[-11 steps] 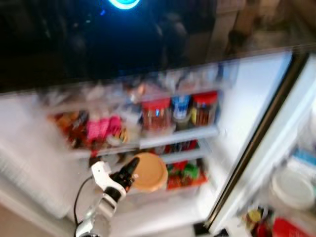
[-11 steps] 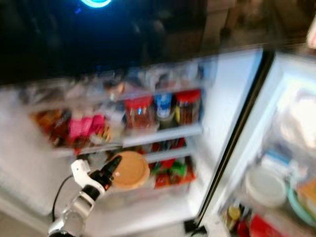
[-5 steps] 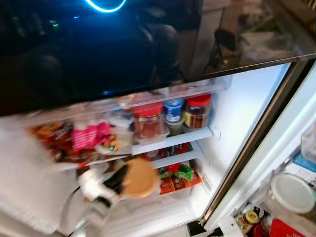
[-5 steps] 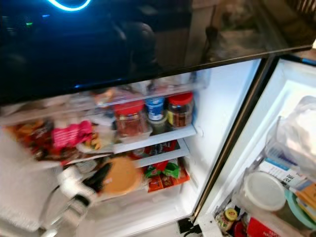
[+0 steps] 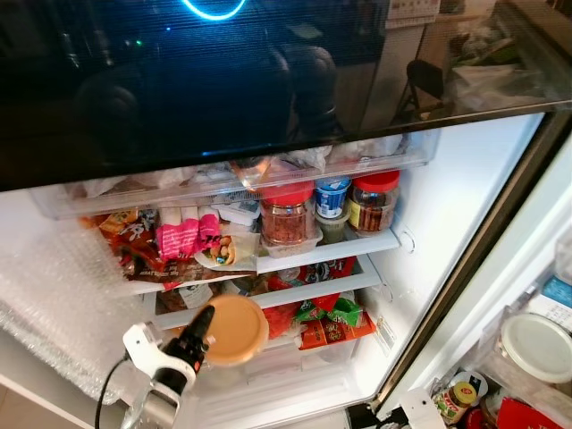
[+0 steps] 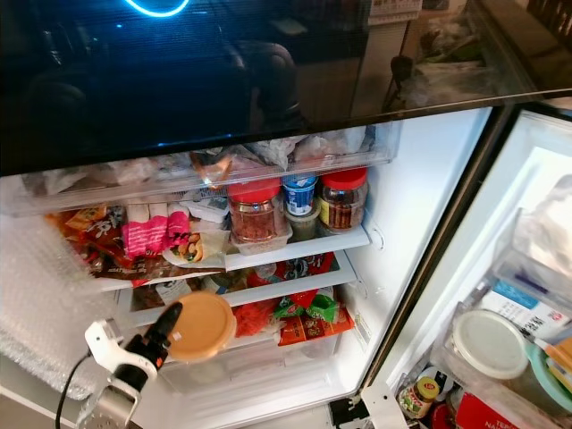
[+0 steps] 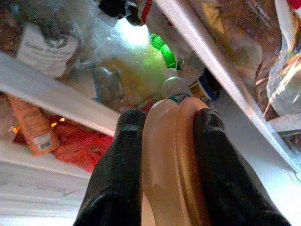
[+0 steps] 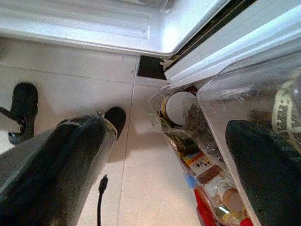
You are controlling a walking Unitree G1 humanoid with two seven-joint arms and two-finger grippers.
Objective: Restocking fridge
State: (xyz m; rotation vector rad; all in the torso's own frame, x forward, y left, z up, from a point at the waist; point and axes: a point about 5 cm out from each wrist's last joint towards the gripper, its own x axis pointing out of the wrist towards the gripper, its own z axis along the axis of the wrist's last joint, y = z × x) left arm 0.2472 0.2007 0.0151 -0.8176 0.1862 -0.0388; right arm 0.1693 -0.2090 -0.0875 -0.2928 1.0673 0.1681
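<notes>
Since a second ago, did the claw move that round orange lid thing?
Yes, a little to the left. The left claw still pinches the round tan lid in front of the lower fridge shelf, same grip as before. The camera shifted and the blur cleared. The red-lidded jars stayed put. The right claw hangs open by the door.

the two head views looked forward and down into the open fridge (image 5: 420,206) from close in front, sharing its shelves and the door bins at the right. the left wrist view looked along the left gripper (image 7: 169,122) from very near, up under a fridge shelf (image 7: 56,96), a spot the head views also held. the right wrist view faced down along the right gripper (image 8: 160,155) at the floor (image 8: 70,80) and the door bins (image 8: 221,99).
</notes>
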